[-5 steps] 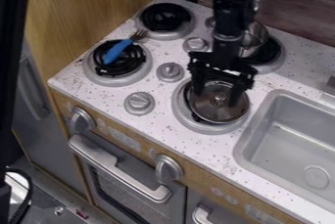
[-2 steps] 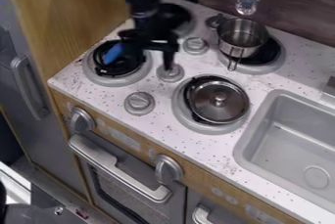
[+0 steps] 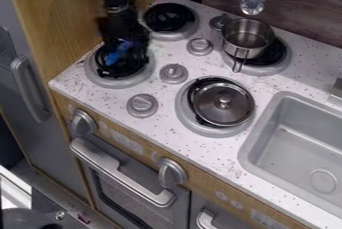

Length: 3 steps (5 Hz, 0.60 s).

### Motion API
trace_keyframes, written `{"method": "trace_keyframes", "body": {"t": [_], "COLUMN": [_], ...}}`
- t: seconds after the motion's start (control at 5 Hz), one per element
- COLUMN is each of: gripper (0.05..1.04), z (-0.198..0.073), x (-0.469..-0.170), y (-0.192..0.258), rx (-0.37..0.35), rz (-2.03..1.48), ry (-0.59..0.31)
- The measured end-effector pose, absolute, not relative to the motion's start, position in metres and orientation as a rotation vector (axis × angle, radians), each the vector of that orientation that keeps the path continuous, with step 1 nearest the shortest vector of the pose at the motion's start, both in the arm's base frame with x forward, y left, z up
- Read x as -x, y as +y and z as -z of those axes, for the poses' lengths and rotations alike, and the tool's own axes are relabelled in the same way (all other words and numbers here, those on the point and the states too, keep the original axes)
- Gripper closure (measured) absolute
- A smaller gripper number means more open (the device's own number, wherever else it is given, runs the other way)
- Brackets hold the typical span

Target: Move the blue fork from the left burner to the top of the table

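Camera view, play kitchen. One black arm [image 3: 115, 3] came in from the upper left; its one gripper [image 3: 127, 48] hung low over the front left burner [image 3: 95, 74]. Clenched or released, I could not tell. One blue fork [image 3: 120, 50] lay over that burner, partly hidden by the gripper; only patches of blue showed, slanting, and I could not tell if it was held.

Burners, four in all, each with a grey rim. Back left burner [image 3: 169, 17]: black coil showing. Back right burner [image 3: 274, 59]: one metal pot [image 3: 248, 34], upright, its handle toward the front. Front right burner [image 3: 208, 131]: one round metal lid [image 3: 232, 113] with a small grip at its middle.

Grey knobs: four on the speckled counter [image 3: 200, 153], in a slanting row between the left and right burners; two bigger ones on the wooden front [image 3: 127, 140]. One sink [image 3: 287, 143], right side, one round drain [image 3: 323, 180]. One ladle [image 3: 252, 4] hung at the back wall, behind the pot.
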<state>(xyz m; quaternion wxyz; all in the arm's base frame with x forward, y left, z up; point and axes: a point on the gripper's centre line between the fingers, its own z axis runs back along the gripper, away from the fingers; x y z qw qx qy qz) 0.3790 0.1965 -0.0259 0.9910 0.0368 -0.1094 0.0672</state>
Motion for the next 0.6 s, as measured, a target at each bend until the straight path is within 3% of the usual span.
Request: {"method": "trace_keyframes", "body": {"t": [0.4,0.6], "gripper": [0.085,0.087], "z": [0.024,0.049], "x": [-0.387,-0.382], "y": [0.223,0.219], "rx": [-0.117,-0.049], "rz": [-0.105,-0.133], "ry": [-0.184,-0.109]}}
